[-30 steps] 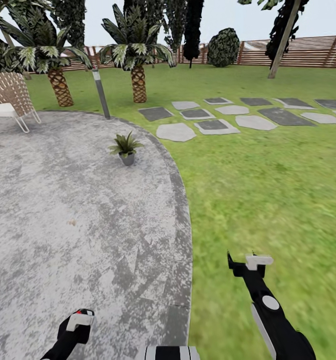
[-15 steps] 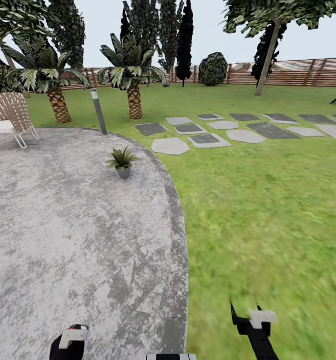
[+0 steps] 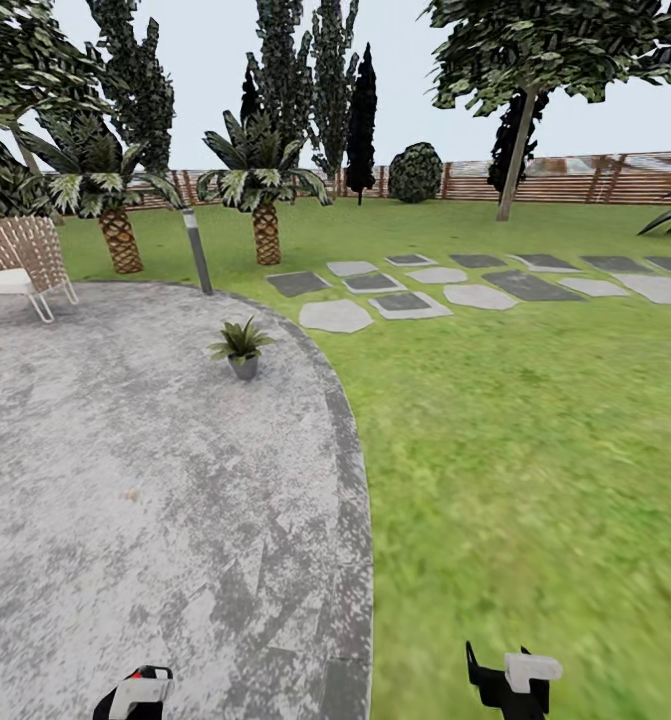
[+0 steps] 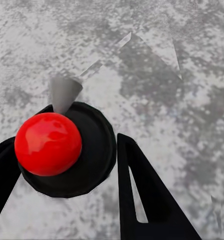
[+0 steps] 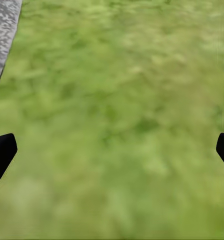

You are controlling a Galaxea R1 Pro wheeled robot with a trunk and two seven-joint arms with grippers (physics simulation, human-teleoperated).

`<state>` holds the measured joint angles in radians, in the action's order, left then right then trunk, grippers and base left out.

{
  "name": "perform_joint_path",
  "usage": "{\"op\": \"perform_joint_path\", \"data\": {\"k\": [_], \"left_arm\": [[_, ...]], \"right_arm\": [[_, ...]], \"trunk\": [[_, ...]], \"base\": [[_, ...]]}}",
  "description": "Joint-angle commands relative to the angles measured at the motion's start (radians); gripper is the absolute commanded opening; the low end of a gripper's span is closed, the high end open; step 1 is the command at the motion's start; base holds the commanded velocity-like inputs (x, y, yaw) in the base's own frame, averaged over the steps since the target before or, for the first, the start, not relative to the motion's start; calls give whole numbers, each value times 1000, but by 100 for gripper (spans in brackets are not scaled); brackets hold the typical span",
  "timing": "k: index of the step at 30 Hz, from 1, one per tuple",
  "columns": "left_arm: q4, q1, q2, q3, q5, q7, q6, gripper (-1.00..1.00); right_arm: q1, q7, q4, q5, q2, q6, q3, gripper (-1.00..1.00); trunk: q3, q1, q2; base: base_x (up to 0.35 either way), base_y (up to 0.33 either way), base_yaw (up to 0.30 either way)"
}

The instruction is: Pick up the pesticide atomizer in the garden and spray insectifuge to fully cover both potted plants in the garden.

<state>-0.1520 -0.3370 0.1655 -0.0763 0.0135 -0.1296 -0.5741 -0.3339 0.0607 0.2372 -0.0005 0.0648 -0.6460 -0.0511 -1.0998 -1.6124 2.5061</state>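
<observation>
The left gripper (image 4: 66,165) has its fingers pinching the atomizer (image 4: 48,143), apparently red top up. The right gripper (image 5: 112,150) has its fingers spread over lawn (image 5: 117,100). Step: approach. Next, close on the plant (image 3: 241,348) on the patio (image 3: 125,500) and aim the nozzle.
</observation>
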Motion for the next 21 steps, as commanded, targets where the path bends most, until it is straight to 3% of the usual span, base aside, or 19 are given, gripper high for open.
{"op": "perform_joint_path", "data": {"k": [1, 7, 21], "left_arm": [[1, -1, 0, -8, 1, -8, -2, -100], [2, 0, 1, -17, 0, -8, -2, -100], [1, 0, 0, -22, 0, -8, -2, -100]], "right_arm": [[0, 0, -1, -10, -1, -3, -2, 100], [0, 2, -1, -26, -2, -3, -2, 100], [0, 1, 0, -26, -2, -4, -1, 100]], "trunk": [[3, 1, 0], [25, 3, -1], [69, 10, -5]], "base": [[0, 0, 0], [0, 0, 88], [0, 0, 246]]}}
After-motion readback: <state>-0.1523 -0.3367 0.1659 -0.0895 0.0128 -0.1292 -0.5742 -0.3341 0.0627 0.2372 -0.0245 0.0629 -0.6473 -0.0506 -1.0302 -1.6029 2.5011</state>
